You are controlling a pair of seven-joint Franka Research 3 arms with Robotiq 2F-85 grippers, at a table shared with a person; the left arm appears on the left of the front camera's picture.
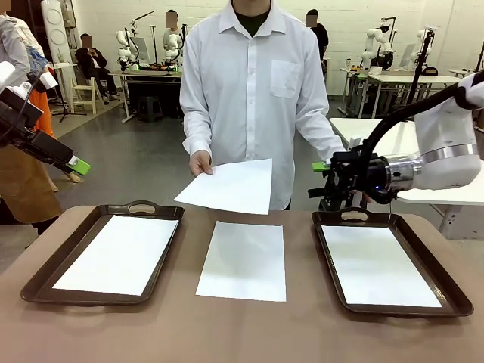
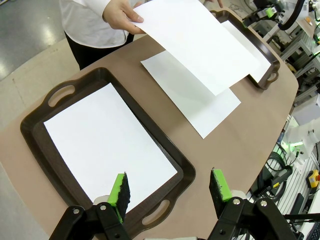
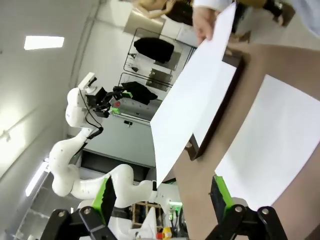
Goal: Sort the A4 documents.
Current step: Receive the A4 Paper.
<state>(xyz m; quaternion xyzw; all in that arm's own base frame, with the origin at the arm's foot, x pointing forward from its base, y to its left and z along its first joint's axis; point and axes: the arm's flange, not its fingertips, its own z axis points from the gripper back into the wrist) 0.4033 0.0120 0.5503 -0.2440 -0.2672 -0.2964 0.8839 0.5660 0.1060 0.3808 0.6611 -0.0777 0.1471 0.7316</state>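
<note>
A: Sheets, where?
B: Four. Left sheet (image 1: 117,253) lies flat in the left tray (image 1: 57,265). Right sheet (image 1: 378,265) is flat in the right tray (image 1: 401,311). Mid sheet (image 1: 243,261) is on the bare surface (image 1: 242,333) btw. the trays. Held sheet (image 1: 231,185) is in the air over the far edge, pinched at one corner by the person's hand (image 1: 200,162).
A: End effectors?
B: Left end effector (image 2: 170,187): fingers wide apart, nothing btw. them, hanging over the near end of the left tray in its wrist view. From the front it's up at the pic's left edge, arm mostly cut off, one green pad (image 1: 79,165) clear. Right end effector (image 3: 162,195): wide too, empty. From the front it's just above the right tray's far handle, one finger above the other, w/ an open gap btw. them.
A: Anything blocked?
B: Yes. In the left wrist view the held sheet covers part of the mid sheet and most of the right tray; its rim, one handle and a strip of paper show. The right wrist view is rolled, and there the held sheet hides much of a tray, w/ one corner poking out. The person is cut off at the top of the front view.
</note>
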